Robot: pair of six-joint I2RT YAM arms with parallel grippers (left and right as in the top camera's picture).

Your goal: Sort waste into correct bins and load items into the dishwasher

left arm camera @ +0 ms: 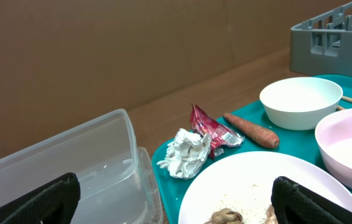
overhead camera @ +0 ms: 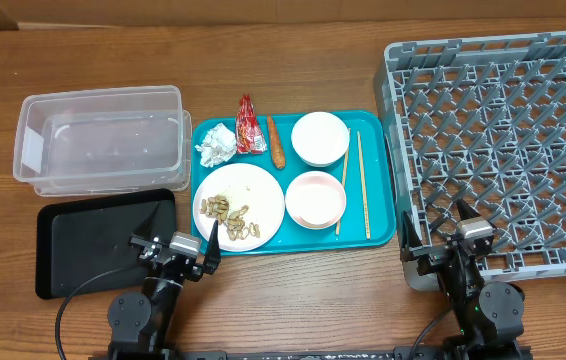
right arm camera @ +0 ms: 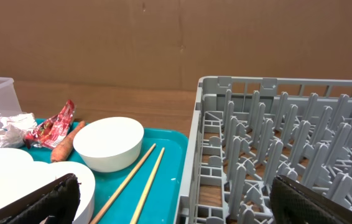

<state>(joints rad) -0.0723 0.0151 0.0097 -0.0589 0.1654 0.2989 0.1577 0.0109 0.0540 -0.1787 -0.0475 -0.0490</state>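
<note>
Left gripper (left arm camera: 173, 186) hangs wide open before the plate (left arm camera: 257, 183); right gripper (right arm camera: 173, 186) also wide. Paper ball (left arm camera: 185, 154) lies at eleven o'clock of the teal tray (overhead camera: 303, 240), probably light and soft: pinch across its middle.

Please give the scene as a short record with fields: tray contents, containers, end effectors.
On teal tray: paper ball, red wrapper, orange stick, white bowl, pink bowl, plate bearing peanut shells, two chopsticks
Left of tray: clear tub, black tray, both empty
Right of tray: grey rack, empty
End effectors: left end effector open, right end effector open
</note>
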